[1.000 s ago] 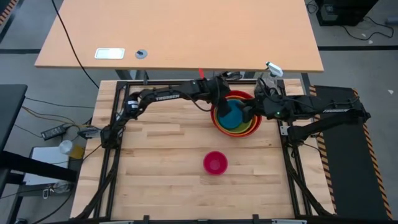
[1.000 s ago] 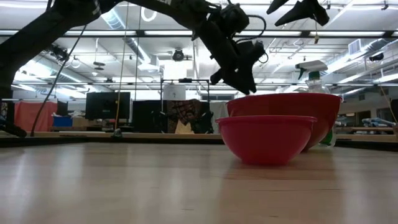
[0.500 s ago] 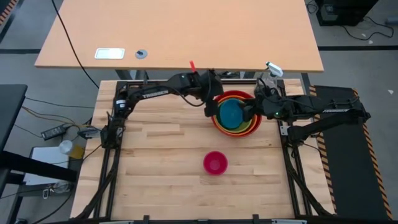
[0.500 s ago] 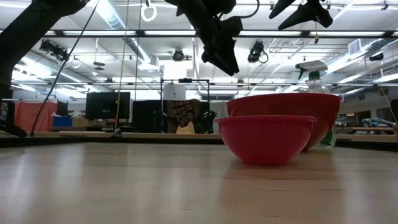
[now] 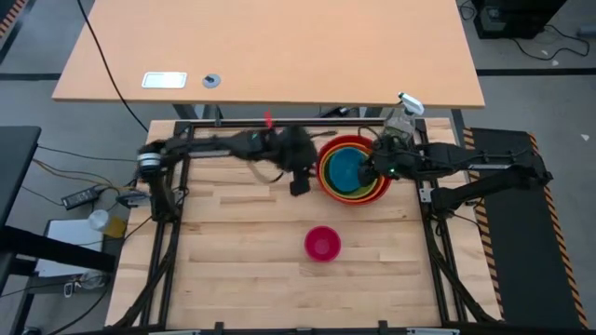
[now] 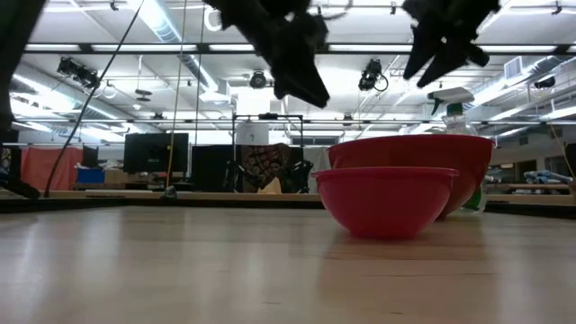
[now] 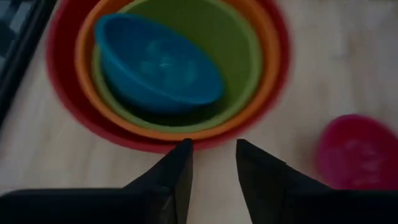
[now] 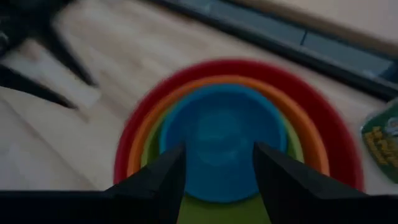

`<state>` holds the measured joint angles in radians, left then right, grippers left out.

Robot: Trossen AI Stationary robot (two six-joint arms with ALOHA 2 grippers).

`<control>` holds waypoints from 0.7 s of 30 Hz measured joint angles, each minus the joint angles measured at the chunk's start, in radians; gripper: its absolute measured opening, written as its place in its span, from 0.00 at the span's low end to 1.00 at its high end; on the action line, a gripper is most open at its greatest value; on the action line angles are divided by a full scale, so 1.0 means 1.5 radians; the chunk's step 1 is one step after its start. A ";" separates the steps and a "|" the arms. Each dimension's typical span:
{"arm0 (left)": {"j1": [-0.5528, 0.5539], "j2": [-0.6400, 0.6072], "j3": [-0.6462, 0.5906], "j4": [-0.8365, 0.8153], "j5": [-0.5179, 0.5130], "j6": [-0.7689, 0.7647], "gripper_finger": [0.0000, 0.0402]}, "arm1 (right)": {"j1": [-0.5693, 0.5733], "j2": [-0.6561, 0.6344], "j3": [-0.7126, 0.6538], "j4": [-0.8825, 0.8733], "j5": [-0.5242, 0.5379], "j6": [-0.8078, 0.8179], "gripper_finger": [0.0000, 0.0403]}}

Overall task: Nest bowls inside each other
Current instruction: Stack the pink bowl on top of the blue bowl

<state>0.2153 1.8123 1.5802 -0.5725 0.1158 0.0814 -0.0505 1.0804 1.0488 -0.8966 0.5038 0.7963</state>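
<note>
Four bowls are nested at the table's far right: a red bowl (image 5: 326,181) outermost, then an orange bowl (image 7: 267,68), a green bowl (image 7: 230,43) and a blue bowl (image 7: 158,62) innermost, which lies tilted against the green bowl's wall. A small pink bowl (image 5: 322,244) stands alone on its base toward the near edge. My left gripper (image 5: 300,184) hangs open just left of the stack, above the table, with nothing between its fingers (image 7: 183,163). My right gripper (image 8: 217,149) hovers open over the blue bowl's right side, touching nothing.
A spray bottle (image 5: 402,113) stands at the far right corner, close behind the stack. The black frame rail (image 5: 233,122) runs along the table's far edge. Bare wood (image 5: 233,251) lies left of the pink bowl.
My left gripper has drawn back from over the stack toward the table's left and risen a little, leaving the blue bowl lying in the green one. My right gripper has sunk and tipped down toward the stack. The pink bowl has not moved.
</note>
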 joint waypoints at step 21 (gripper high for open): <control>-0.179 -0.255 -0.312 0.225 -0.176 -0.274 0.29 | -0.274 0.232 -0.102 0.353 -0.215 -0.303 0.48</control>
<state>-0.0530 1.4303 1.1122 -0.2356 -0.1477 -0.3302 -0.4612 1.4278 0.8959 -0.3671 0.1811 0.3421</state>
